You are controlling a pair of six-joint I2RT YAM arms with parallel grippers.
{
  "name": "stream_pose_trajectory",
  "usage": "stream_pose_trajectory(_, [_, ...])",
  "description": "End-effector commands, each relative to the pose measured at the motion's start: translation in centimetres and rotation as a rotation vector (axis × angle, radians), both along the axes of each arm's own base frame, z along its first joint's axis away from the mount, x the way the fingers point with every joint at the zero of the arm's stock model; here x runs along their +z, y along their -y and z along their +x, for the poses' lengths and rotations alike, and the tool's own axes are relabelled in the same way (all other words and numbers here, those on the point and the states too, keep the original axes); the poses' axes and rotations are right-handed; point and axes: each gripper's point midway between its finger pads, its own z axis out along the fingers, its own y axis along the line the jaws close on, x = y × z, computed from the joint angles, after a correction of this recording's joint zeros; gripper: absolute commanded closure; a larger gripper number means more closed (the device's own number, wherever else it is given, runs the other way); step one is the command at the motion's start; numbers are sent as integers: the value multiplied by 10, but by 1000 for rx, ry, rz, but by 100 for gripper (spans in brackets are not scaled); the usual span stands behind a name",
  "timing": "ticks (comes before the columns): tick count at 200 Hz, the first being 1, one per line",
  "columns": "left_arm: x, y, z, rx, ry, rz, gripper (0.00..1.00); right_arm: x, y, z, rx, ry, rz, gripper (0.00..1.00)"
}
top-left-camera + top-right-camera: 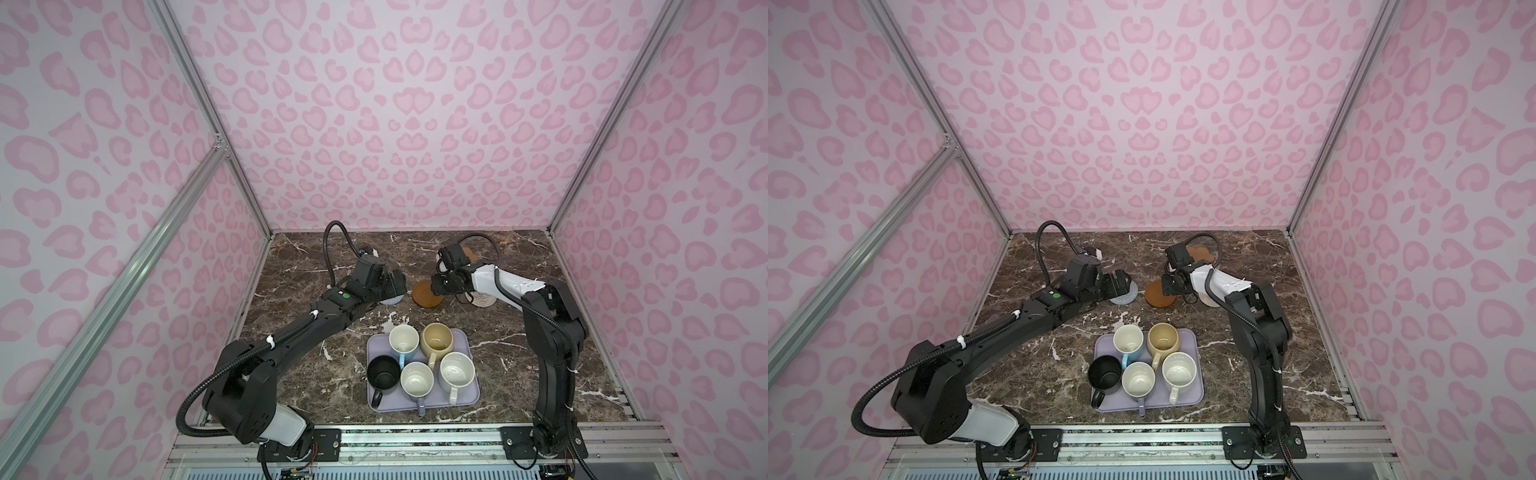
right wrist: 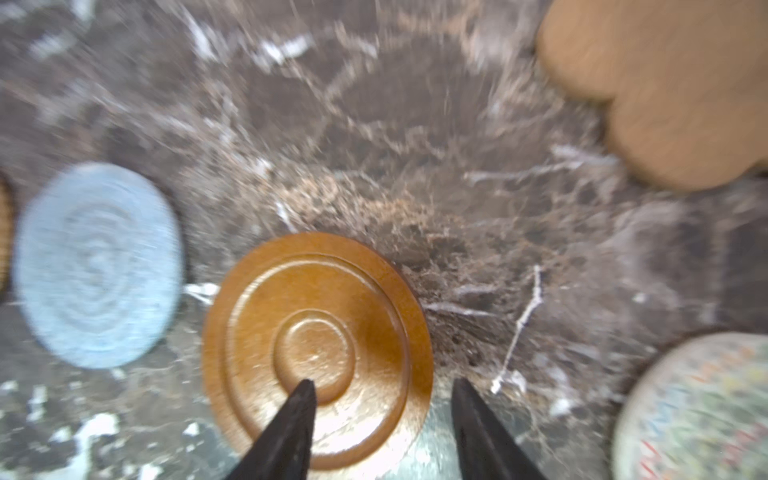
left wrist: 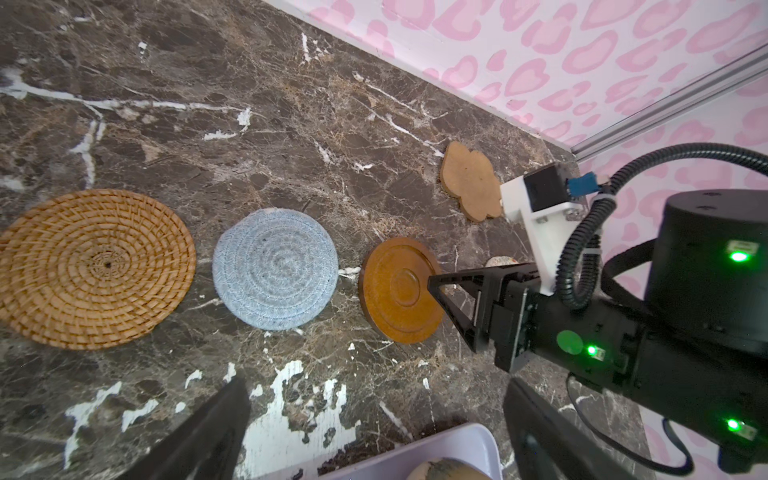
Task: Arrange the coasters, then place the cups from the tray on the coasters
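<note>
The right hand (image 2: 382, 380) hangs low over the disc (image 2: 318, 349) with its jaws parted, gripping nothing. One finger sits above the disc's centre ring and the other just off its rim. The disc lies flat on the worktop (image 1: 582, 365), so I judge this to be the spot chosen for it. It is just beside the blue mat (image 3: 274, 268), which in turn lies just beside the orange mat (image 3: 95, 268).

These three form a line across the worktop beyond the tray (image 1: 469, 405), with small gaps between them. The gaps are probably there so each cup gets its own place and the handles do not knock.

The cream mat (image 2: 698, 411) lies near the disc on its other side, partly under the right arm in both top views. The flower mat (image 3: 471, 183) lies farther back, out of line, and likely needs bringing in.

The left hand (image 3: 374, 382) is spread wide and empty, hovering near the blue mat, clear of the right hand's work. All five cups (image 1: 417, 380) stand upright on the tray at the front, none on a mat yet.
</note>
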Motion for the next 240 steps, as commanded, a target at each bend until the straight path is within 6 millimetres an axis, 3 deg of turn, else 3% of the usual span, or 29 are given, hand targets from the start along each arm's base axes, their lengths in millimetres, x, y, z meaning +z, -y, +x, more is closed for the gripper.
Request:
stream_pose_trajectory(1, [12, -8, -3, 44, 31, -28, 3, 11, 5, -6, -10, 16, -10, 29])
stream_pose_trajectory(22, [21, -13, -10, 57, 49, -63, 3, 27, 13, -13, -29, 39, -15, 13])
stream_pose_trajectory(25, [22, -13, -11, 56, 53, -68, 3, 30, 14, -14, -32, 45, -15, 4])
stream_pose_trajectory(29, [24, -12, -12, 50, 58, -74, 3, 34, 16, -15, -35, 52, -16, 1])
stream_pose_trajectory(91, [50, -27, -41, 35, 148, -100, 3, 89, 37, -24, -36, 216, -27, 1])
stream_pose_trajectory(121, [60, -26, -49, 10, 178, -145, 3, 102, 62, -20, -113, 250, -60, 2])
stream_pose_trajectory(163, [63, 3, -50, -116, 177, -204, 3, 98, 78, -21, -156, 273, -21, 5])
stream_pose_trajectory(201, [53, 18, -44, -133, 159, -152, 3, 73, 97, -17, -215, 199, 10, 3])
stream_pose_trajectory(240, [45, 37, -39, -163, 131, -97, 3, 50, 118, -12, -254, 158, -42, 9])
